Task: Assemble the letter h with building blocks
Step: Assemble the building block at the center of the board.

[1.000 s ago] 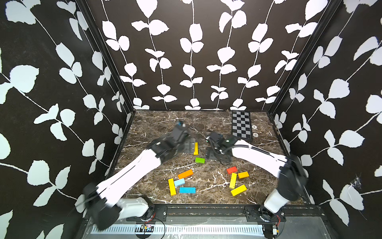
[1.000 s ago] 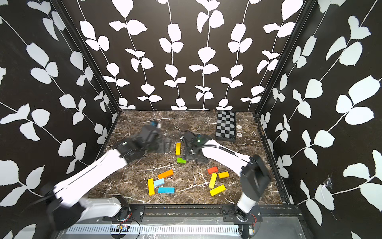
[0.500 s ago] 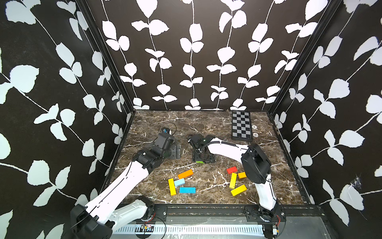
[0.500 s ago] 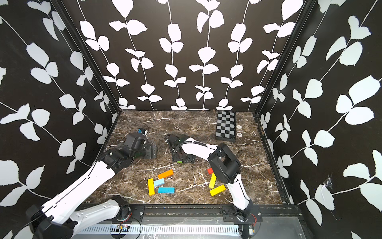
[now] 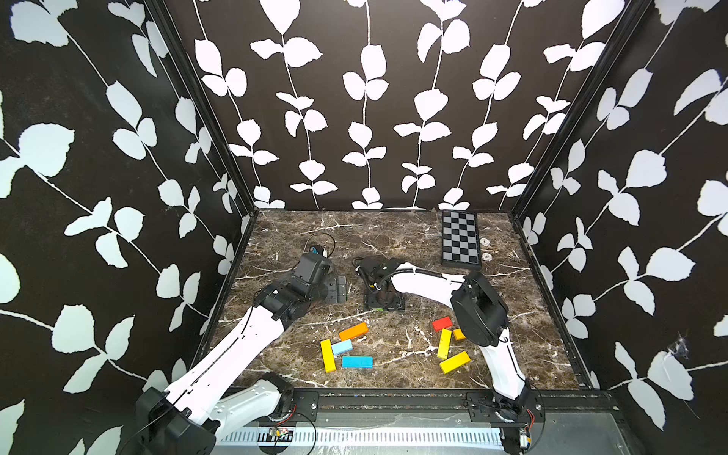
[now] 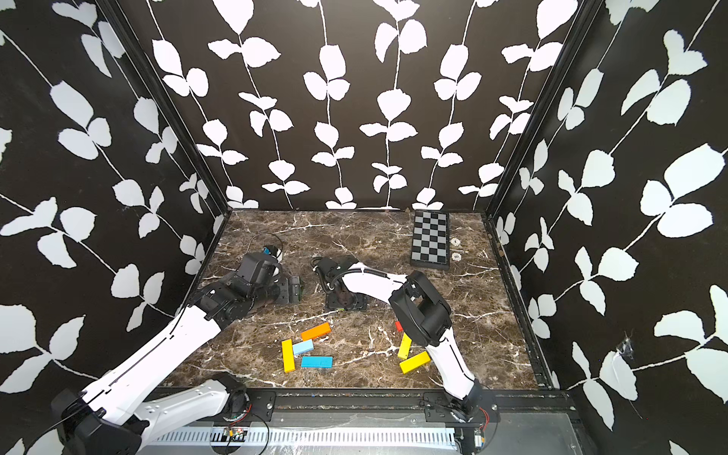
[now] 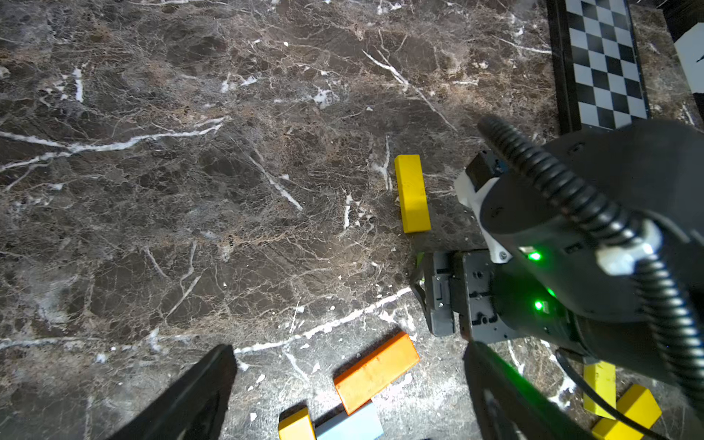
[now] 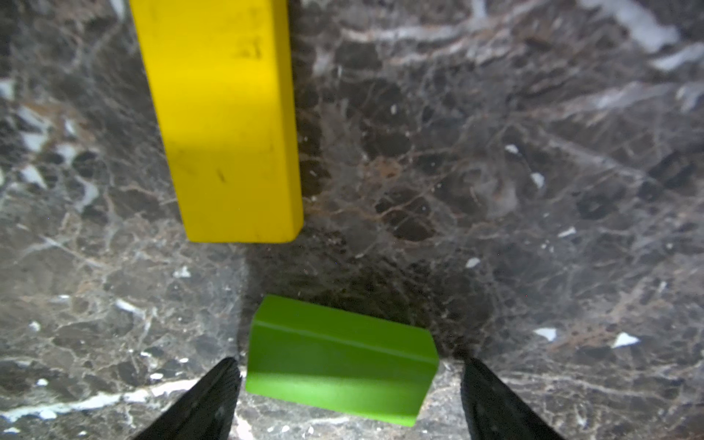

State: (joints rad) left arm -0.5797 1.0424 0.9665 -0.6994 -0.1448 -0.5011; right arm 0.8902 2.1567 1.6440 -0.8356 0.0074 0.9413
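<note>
We note the right gripper (image 8: 346, 364) low over the brown marble tabletop (image 8: 514, 171), jaws spread astride the short glossy green block (image 8: 339, 365), a gap showing beside one finger; a long yellow block (image 8: 224, 122) lies flat just beyond it. The left gripper (image 7: 348, 344) gapes empty, hovering near a long orange block (image 7: 375, 371).

Green block (image 8: 343, 358) nearly fills right pincer (image 8: 348, 367) gap; yellow block (image 8: 221, 114) close ahead, seemingly apart

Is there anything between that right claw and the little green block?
Nothing visible: the green block lies on bare marble between the right gripper's open fingers; the long yellow block sits apart, beyond it.
</note>
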